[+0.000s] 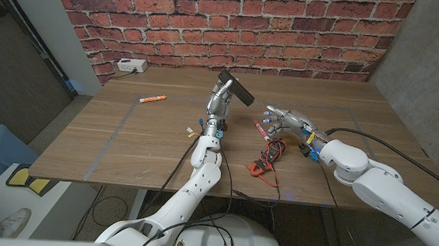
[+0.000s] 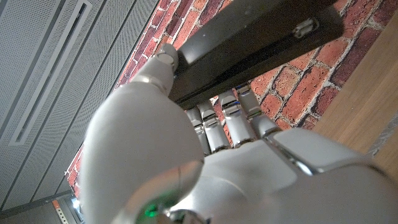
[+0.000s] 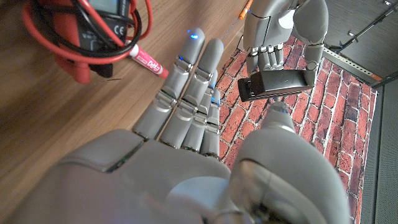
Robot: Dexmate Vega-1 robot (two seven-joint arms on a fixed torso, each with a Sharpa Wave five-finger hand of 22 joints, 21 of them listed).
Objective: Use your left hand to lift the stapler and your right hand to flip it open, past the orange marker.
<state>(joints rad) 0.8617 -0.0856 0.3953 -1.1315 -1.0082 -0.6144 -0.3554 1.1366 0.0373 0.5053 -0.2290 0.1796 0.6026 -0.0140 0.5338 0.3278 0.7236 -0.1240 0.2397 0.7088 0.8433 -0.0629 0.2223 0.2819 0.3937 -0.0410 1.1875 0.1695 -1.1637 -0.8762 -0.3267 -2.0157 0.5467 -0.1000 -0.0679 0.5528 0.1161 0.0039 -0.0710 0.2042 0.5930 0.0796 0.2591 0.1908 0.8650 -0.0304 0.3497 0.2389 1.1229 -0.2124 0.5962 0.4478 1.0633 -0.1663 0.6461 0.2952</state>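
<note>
The stapler (image 1: pixel 234 88) is up off the table, gripped by the left hand (image 1: pixel 219 102) above the table's middle. Its long axis slants across the head view, one end up toward the brick wall, the other down toward the right hand (image 1: pixel 284 121). That hand waits nearby, holding nothing, fingers loosely spread. The lift looks done; next the right hand must reach over and swing the top open. The orange marker (image 1: pixel 153 99) lies well apart, on the robot's left.
</note>
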